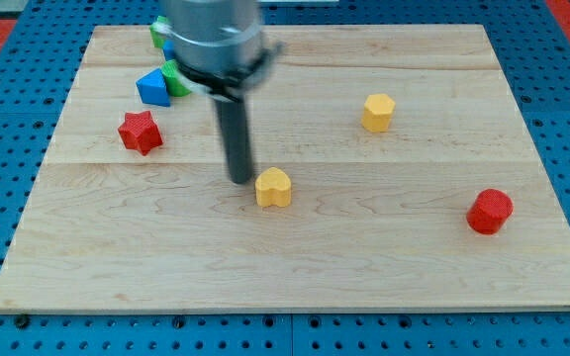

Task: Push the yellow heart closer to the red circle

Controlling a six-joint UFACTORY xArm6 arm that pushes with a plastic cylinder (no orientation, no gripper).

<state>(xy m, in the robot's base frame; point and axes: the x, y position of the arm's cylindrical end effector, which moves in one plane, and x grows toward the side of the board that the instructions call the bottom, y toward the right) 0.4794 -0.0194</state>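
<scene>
Progress on the push looks slight at most, judged from how the blocks lie: the yellow heart (273, 187) sits just below centre of the wooden board (295, 287), and the red circle (489, 211) is well apart from it, low at the right of the frame. Nearest the bottom edge of the frame the board carries nothing; the red circle is the lowest block, the heart a little higher and far to its left. My tip (240, 179) stands just beside the heart on its left side, touching it or very nearly so; the gap, if any, is too fine to make out. That placement suits a push toward the right of the frame, since the circle lies right and slightly lower, so I judge the approach done and nearly the whole travel left. No jaws exist on this rig, only the straight dark rod, so there is no open or closed state to record. Further up, a yellow hexagon-like block (378, 112) sits right of centre, clear of the likely path. A red star (140, 132) lies at the left. At upper left, a blue block (152, 88) and a green block (177, 79) huddle together, partly hidden by the arm housing; another green block (158, 32) shows behind them.
</scene>
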